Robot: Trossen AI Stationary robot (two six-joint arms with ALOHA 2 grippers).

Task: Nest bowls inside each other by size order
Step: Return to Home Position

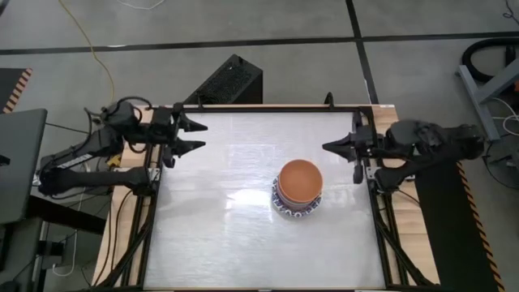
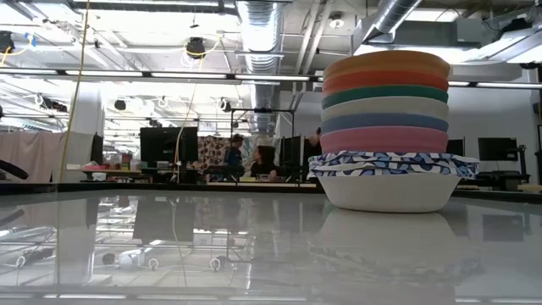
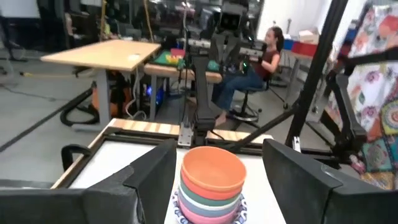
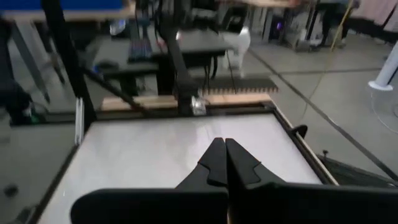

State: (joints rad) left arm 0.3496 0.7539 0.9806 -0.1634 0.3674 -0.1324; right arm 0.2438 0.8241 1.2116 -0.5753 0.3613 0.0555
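item: stack of bowls (image 1: 298, 191). one nested pile, upright, on the white table (image 1: 219, 235), right of the table's middle and nearer the right arm's side. nothing touches it.

contents, top to bottom, as read in the low view:
- light orange bowl (image 2: 385, 61), uppermost, its hollow open to the overhead camera
- red bowl (image 2: 385, 80)
- teal bowl (image 2: 385, 94)
- cream bowl (image 2: 385, 108)
- blue bowl (image 2: 385, 122)
- pink bowl (image 2: 385, 140)
- patterned-rim bowls (image 2: 389, 163), blue and white, wider than the plain ones; their rims show as a ring around the pile from above. how many there are cannot be told; the lowest has a white body resting on the table.

item: left gripper (image 1: 201, 136). at the table's left edge, toward the far side, pointing inward across the table. fingers spread apart, holding nothing. its wrist view looks between the two fingers at the pile, well apart from it.

item: right gripper (image 1: 326, 147). at the table's right edge, pointing inward, near the pile but clear of it. fingers (image 4: 214, 155) pressed together to a point, holding nothing.

surroundings: seated person (image 3: 249, 68) at a desk in the room beyond the table.
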